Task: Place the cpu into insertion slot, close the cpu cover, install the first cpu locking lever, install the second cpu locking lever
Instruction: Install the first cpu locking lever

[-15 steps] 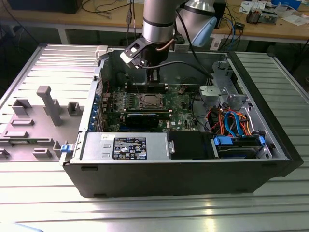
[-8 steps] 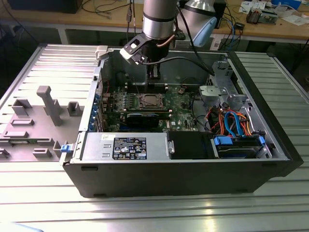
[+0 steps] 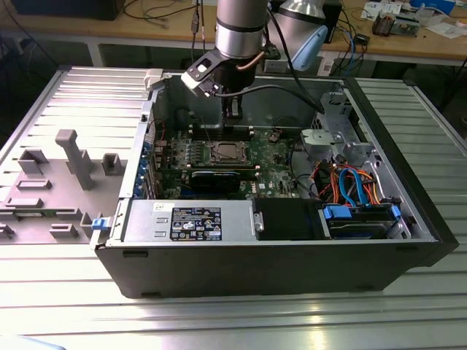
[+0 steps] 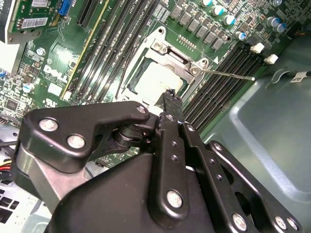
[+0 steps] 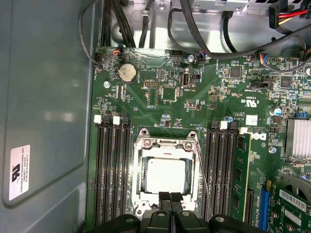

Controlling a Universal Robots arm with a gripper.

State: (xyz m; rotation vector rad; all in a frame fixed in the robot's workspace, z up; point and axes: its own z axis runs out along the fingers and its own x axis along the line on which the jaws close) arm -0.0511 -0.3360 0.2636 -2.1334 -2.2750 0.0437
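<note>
We have the cpu (image 5: 166, 175) seated in the insertion slot (image 5: 144, 177), cpu cover (image 5: 167, 144) down over it. Gripper (image 5: 170, 198) fingers pressed together, gripping nothing, near the socket's edge. One locking lever (image 4: 228, 74) angles out over the memory slots (image 4: 214, 92).

An electronics lab: an open PC case (image 3: 277, 271) on a slatted metal table (image 3: 219, 321), with a cable-strewn workbench (image 3: 146, 30) behind it.
</note>
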